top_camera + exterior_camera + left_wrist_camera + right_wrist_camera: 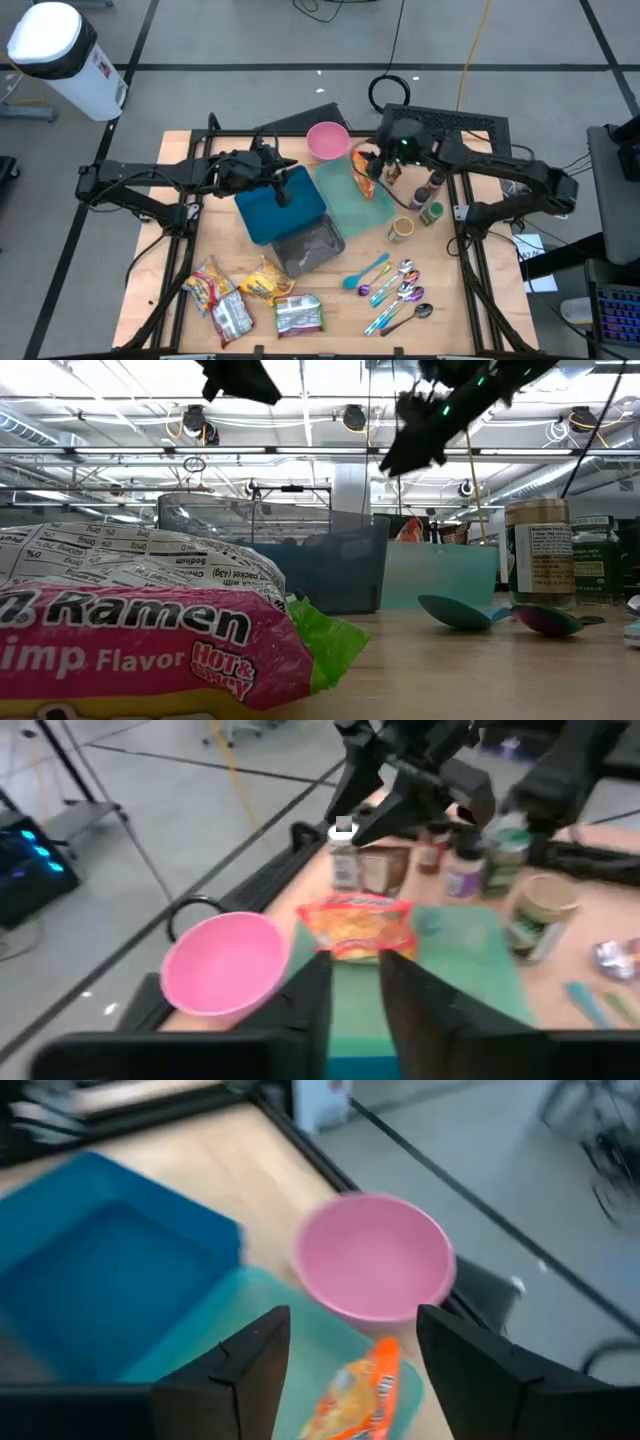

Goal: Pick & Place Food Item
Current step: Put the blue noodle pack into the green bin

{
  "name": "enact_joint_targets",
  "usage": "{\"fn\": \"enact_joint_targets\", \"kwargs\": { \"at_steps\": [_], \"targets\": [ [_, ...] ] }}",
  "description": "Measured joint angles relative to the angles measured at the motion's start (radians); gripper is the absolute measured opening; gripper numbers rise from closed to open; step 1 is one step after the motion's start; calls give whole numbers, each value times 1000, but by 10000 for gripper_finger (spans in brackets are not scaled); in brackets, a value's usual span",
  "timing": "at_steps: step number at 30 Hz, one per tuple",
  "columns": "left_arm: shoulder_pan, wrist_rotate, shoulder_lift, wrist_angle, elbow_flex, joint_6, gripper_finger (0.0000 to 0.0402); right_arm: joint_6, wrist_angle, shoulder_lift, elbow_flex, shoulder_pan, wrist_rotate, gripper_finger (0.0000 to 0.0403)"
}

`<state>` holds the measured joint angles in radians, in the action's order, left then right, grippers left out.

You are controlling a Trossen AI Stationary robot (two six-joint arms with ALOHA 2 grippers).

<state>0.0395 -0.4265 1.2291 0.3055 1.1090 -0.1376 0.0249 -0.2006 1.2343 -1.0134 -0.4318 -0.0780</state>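
An orange snack packet (362, 178) lies on the far part of a pale teal tray (350, 200), next to the pink bowl (327, 140). My right gripper (352, 1320) hangs open just above the packet (358, 1395), with nothing between its fingers. In the low view it (405, 455) is well clear of the table. My left gripper (284, 188) hovers over the blue container (280, 205), its fingers a little apart (355, 970) and pointing toward the packet (355, 925). It holds nothing.
Bottles and jars (430, 195) stand right of the tray. A grey container (310, 248) sits in front of the blue one. Coloured spoons (395, 290) lie near right, and ramen and snack packets (235, 300) near left.
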Motion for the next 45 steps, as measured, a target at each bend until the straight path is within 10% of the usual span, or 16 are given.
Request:
{"fn": "enact_joint_targets", "kwargs": {
  "at_steps": [14,24,45],
  "targets": [
    [-167,35,-32,477,1,-558,298,41,57,-318,159,356,1,199],
    [-407,97,-25,832,-1,-1162,308,31,300,-344,320,473,1,197],
    [-852,508,57,878,-209,-2046,308,31,303,-343,369,659,1,196]
  ]
}}
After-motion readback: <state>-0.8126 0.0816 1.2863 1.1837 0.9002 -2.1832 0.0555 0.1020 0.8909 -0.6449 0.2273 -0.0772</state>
